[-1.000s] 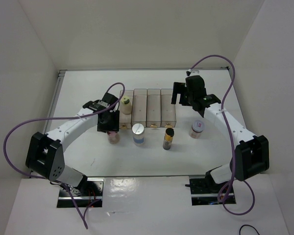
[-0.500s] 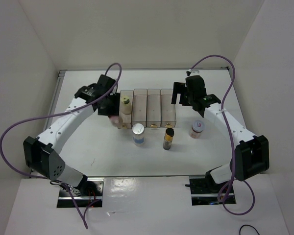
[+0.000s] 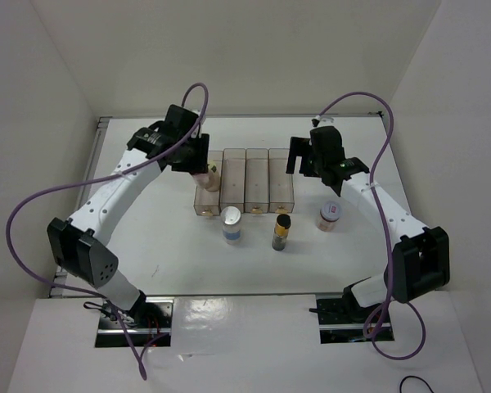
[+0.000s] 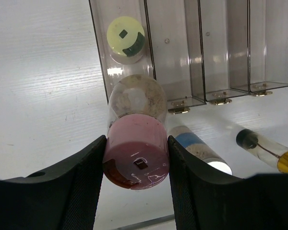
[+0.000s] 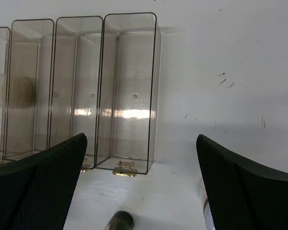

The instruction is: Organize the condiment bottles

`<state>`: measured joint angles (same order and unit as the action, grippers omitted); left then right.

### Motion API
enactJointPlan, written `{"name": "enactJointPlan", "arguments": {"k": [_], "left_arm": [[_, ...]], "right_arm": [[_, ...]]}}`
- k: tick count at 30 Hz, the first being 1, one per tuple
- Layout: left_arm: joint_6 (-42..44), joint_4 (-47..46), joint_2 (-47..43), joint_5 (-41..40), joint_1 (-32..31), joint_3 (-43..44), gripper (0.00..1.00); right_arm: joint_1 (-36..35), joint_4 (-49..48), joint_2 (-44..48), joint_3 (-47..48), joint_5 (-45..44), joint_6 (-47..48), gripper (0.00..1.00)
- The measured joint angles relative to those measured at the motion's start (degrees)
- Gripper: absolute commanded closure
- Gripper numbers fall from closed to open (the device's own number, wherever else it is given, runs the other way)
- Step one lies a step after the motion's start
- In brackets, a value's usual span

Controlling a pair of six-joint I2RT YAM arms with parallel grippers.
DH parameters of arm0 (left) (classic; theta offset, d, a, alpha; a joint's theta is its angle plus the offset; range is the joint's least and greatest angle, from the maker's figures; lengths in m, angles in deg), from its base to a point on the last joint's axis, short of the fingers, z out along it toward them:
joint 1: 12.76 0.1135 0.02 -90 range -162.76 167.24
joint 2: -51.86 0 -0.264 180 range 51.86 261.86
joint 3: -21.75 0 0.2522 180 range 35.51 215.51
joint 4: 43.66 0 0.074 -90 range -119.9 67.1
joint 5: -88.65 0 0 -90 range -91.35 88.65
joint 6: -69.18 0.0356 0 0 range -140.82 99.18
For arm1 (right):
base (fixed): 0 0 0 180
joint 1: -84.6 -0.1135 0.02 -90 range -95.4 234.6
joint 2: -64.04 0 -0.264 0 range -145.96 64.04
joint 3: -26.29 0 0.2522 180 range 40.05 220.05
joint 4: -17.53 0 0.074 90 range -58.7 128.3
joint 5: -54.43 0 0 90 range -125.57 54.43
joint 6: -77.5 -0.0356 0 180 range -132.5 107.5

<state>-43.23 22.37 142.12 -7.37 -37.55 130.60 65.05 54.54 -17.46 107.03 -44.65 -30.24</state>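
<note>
My left gripper [image 3: 200, 163] is shut on the pink-cap bottle [image 4: 136, 158] and holds it by the cap over the near end of the rack's leftmost compartment. The bottle hangs below the fingers [image 3: 206, 178]. The yellow-green-cap bottle [image 4: 126, 36] stands in that same compartment, near its middle. The white-cap bottle with the blue label [image 3: 231, 223], the slim amber bottle with the dark cap [image 3: 281, 231] and the red-marked white-cap bottle [image 3: 330, 214] stand on the table in front of the rack. My right gripper [image 3: 311, 160] is open and empty beside the rack's right end.
The clear four-compartment rack [image 3: 258, 184] lies mid-table; its three right compartments [image 5: 129, 72] hold nothing. White walls enclose the table on the left, back and right. Purple cables loop above both arms.
My left gripper has lifted the pink-cap bottle from the table in front of the rack and carried it back over the leftmost compartment. The right arm has not moved.
</note>
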Motion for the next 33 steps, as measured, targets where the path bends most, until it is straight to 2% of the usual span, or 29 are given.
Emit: {"name": "enactJointPlan", "arguments": {"k": [15,33], "left_arm": [[0.04,-5.62,4.74,0.11,0.0,-5.84,0.47],[0.24,-7.61,8.94,-1.11,0.0,-6.38,0.47]], "right_arm": [[0.02,0.07,1.66,0.0,-0.79,0.0,0.01],[0.09,0.07,1.64,0.0,-1.22,0.07,0.01]]}}
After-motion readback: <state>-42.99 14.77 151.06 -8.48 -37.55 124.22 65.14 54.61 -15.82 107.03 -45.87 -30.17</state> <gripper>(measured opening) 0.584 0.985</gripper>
